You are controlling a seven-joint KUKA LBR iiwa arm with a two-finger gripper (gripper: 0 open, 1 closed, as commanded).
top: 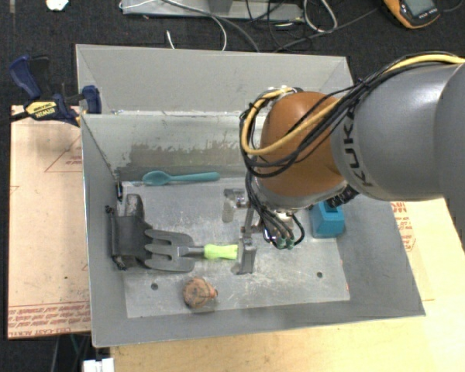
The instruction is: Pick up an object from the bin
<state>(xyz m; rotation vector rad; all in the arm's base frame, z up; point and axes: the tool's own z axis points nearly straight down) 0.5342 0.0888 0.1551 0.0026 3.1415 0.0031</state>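
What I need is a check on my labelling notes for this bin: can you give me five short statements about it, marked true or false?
1. The teal spoon lies near the back wall of the bin. True.
2. The brown lump sits in the back right corner. False: it lies near the front wall, left of the middle.
3. The blue block lies on the right side, beside the arm. True.
4. The grey forked tool has a red handle. False: its handle is lime green.
5. The gripper hangs over the spoon. False: it is by the end of the green handle.
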